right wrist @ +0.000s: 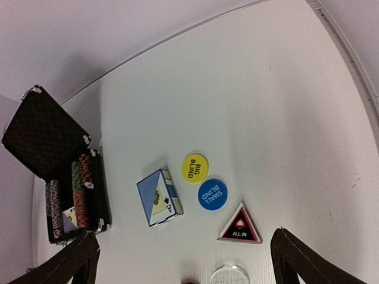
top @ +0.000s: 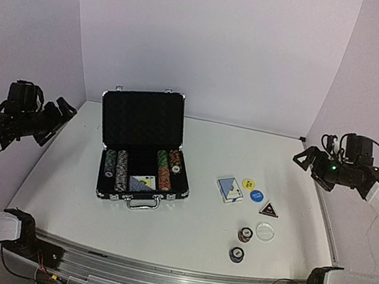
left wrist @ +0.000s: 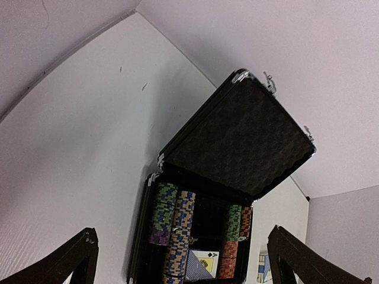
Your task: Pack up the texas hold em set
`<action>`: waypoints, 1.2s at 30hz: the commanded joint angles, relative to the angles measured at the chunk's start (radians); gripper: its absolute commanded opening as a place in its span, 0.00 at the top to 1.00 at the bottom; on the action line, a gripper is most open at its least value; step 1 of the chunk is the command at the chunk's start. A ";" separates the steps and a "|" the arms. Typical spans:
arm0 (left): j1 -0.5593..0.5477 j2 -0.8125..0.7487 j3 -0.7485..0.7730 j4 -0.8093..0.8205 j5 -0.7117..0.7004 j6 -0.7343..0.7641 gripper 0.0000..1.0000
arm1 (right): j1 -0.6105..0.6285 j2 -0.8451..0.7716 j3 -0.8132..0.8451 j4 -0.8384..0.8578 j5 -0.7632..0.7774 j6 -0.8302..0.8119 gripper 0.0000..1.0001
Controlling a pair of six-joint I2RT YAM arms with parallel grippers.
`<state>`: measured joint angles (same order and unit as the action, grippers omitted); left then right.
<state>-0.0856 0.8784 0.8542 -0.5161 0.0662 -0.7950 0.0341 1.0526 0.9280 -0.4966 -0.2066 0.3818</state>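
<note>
Now, with the packing at its first step, you have both arms held clear of the set. Nearest you, right of centre by the near edge of the table (top: 181, 238), stand two short stacks of loose chips (top: 236, 254). Just beyond them lies the clear disc (top: 265, 232), then the dark triangular button (top: 269, 209) marked ALL IN. Farther on, the blue disc (top: 256, 195) and the yellow disc (top: 248, 184) lie side by side, with a blue-backed card deck (top: 229, 189) just to their left. Left of centre the black briefcase (top: 151, 118) stands open, handle toward you and lid raised. Rows of striped chips (top: 114, 168) and a second deck (top: 142, 183) sit in its tray.

Over the left edge the left gripper (top: 59, 120) hangs with its fingers spread wide, grasping nothing. Over the right edge the right gripper (top: 308, 164) does the same.

Your next move is probably a descent by the right arm onto one loose piece. The deck or a chip stack offers sides to pinch. The flat discs will likely need catching by the rim.
</note>
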 commanded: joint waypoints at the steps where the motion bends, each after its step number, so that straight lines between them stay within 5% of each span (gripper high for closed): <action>1: 0.002 0.096 -0.068 0.146 0.133 -0.029 0.00 | 0.008 0.091 0.073 0.019 -0.260 -0.007 0.02; 3: 0.002 0.153 -0.101 0.230 0.194 -0.038 0.00 | 0.057 0.162 0.102 0.031 -0.325 0.003 0.02; 8: 0.001 0.290 -0.175 0.434 0.307 -0.055 0.00 | 0.350 0.371 0.228 0.038 -0.068 -0.021 0.05; 16: -0.018 0.484 -0.218 0.636 0.390 -0.044 0.00 | 0.582 0.835 0.540 0.040 0.038 -0.039 0.22; 25: -0.051 0.673 -0.157 0.668 0.384 -0.017 0.01 | 0.646 1.132 0.799 0.041 0.003 -0.041 0.36; 36: -0.097 0.807 -0.084 0.676 0.388 0.005 0.04 | 0.695 1.268 0.880 0.039 -0.011 -0.029 0.56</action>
<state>-0.1641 1.6689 0.7226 0.1214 0.4408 -0.8104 0.7113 2.2802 1.7622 -0.4528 -0.2064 0.3473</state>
